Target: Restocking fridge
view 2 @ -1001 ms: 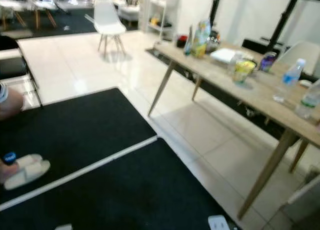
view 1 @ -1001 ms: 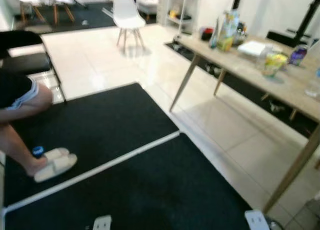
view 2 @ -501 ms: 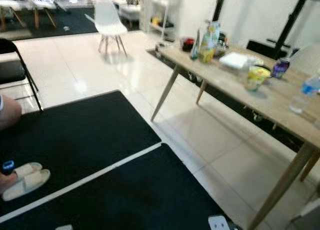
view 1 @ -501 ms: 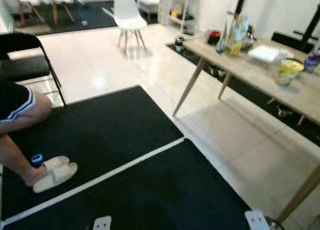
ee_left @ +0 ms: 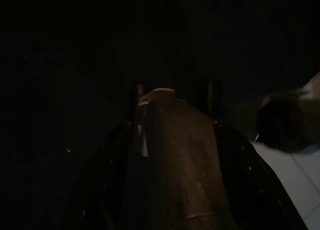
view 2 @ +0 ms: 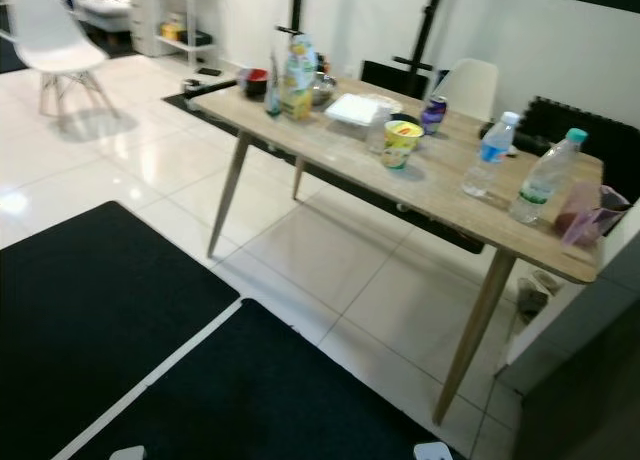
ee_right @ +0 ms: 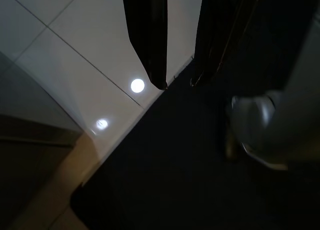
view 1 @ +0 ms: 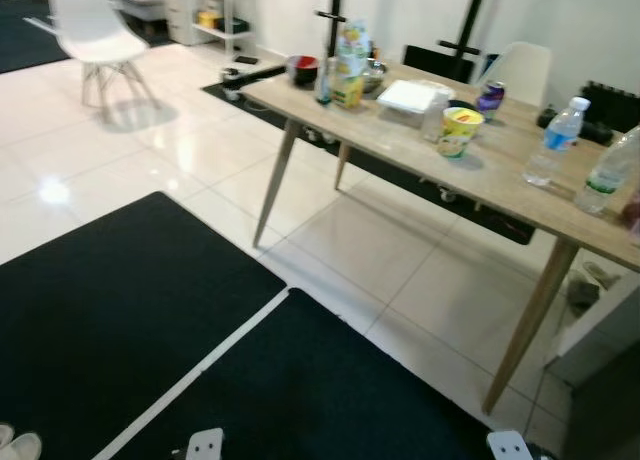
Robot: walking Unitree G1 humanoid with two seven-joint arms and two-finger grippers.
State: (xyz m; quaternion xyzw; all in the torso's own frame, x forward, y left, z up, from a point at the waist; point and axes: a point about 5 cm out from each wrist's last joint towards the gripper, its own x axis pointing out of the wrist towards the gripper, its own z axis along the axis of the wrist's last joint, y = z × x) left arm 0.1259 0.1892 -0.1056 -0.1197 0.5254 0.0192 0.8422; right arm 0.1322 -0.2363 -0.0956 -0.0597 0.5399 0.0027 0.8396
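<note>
Change of view: the head camera is seen to have swung toward the robot's right since a second ago; the seated person's legs and black chair are no longer framed, and only a slipper tip (view 1: 18,444) is left at the lower edge.
Meaning for the task: the wooden table (view 2: 450,205) is now brought fully into view, so the stock to be carried is judged located; nothing is yet picked up, and no fridge can be identified.
Task items: all are placed on the table top, well apart from both grippers.
Count, bottles: two clear water bottles (view 2: 489,168) (view 2: 545,179).
Count, cups and cans: one yellow-green cup (view 2: 401,142), one purple can (view 2: 434,110).
Count, other: one tall carton (view 2: 297,76), one dark bowl (view 2: 254,79), two white chairs (view 1: 90,30).
Left gripper (ee_left: 172,120): hung in darkness; its opening cannot be told.
Right gripper (ee_right: 177,82): hung over the mat edge, fingers slightly parted, nothing held.
</note>
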